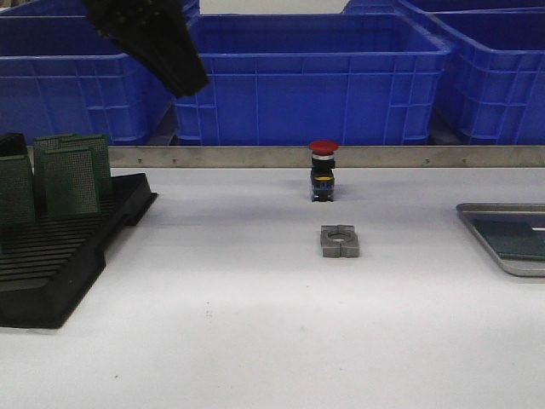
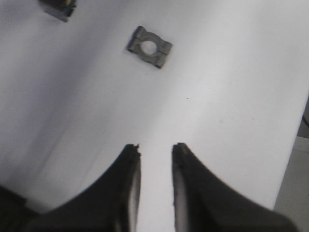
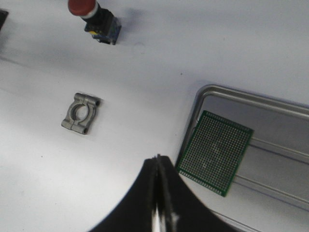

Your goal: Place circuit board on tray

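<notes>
A green perforated circuit board (image 3: 215, 152) lies flat in the silver-grey tray (image 3: 241, 94). In the front view the tray (image 1: 498, 209) sits at the table's right edge with the board (image 1: 515, 239) inside. Several more green boards (image 1: 72, 175) stand upright in a black slotted rack (image 1: 60, 264) at the left. My left gripper (image 1: 187, 81) hangs high at the back left; in its wrist view it (image 2: 156, 147) is open and empty above bare table. My right gripper (image 3: 158, 157) is shut and empty, held high above the table. It is out of the front view.
A red-capped push button (image 1: 323, 170) stands at the table's middle back. A grey metal clamp block (image 1: 340, 241) lies in front of it and also shows in the left wrist view (image 2: 149, 47). Blue crates (image 1: 315, 77) stand behind a metal strip (image 1: 255, 157).
</notes>
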Controlling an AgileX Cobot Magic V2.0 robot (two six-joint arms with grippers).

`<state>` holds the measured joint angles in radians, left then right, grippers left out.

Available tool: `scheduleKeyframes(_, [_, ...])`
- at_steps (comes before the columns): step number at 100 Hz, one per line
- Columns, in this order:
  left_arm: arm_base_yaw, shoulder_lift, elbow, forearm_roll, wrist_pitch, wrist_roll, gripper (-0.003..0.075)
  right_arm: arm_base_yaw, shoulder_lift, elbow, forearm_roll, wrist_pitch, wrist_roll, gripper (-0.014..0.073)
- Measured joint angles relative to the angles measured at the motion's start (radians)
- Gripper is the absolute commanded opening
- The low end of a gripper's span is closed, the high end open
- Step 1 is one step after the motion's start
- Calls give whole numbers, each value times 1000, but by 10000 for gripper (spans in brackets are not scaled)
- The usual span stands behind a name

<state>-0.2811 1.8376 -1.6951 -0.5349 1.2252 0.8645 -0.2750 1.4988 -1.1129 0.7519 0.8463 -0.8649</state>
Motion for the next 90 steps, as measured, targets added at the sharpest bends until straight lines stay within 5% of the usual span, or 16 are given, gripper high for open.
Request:
scheduleKeyframes(24, [152,-131,0,0,3,-9,-20,70,-171,47,2,-77,0,-61])
scheduleKeyframes(48, [260,-295,38,-88,-79,-20,-20,236,-394,254,8,-325,0,-61])
scheduleKeyframes(69, [250,-511,268,-140,-308,-21,-20,354,-646,464,21,-516,0,-61])
scheduleKeyframes(90, [213,-762,573,-211,-565,29,-20,361,-904,641,21,-547,-15,-61])
